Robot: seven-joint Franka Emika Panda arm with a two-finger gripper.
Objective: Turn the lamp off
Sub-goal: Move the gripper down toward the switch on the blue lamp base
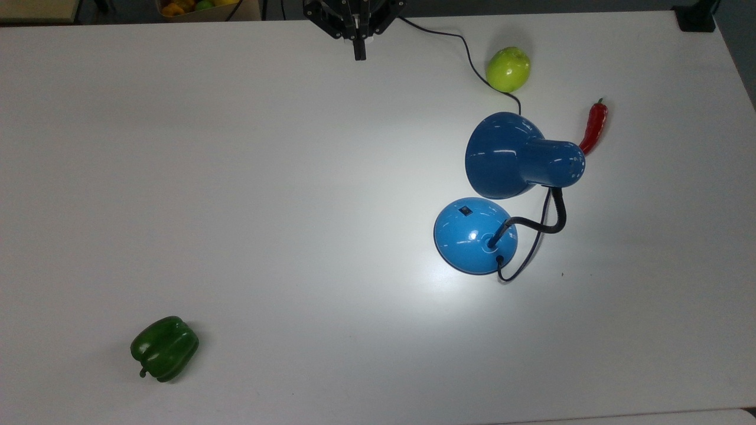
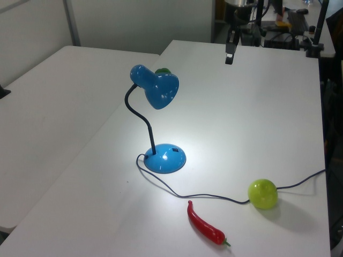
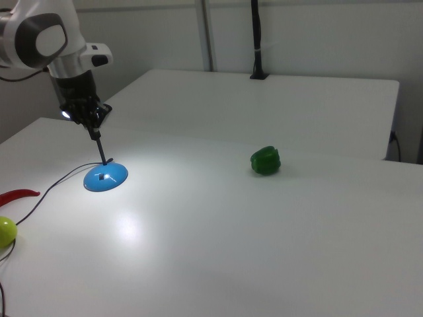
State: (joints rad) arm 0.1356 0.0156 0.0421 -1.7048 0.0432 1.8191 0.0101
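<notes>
White table (image 1: pixel 236 177), lamp (image 1: pixel 475 236) lit.

Top view straight down; left, right views oblique, opposite ends; all share lamp (image 1: pixel 475 236).

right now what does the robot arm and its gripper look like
The arm has rounded white shells with a grey disc-shaped joint cap, and a thin black cable hangs at its side. Below the white wrist sits a black gripper body with a small bright light behind it. The gripper ends in slim black fingers, which look like one narrow black bar.
</notes>
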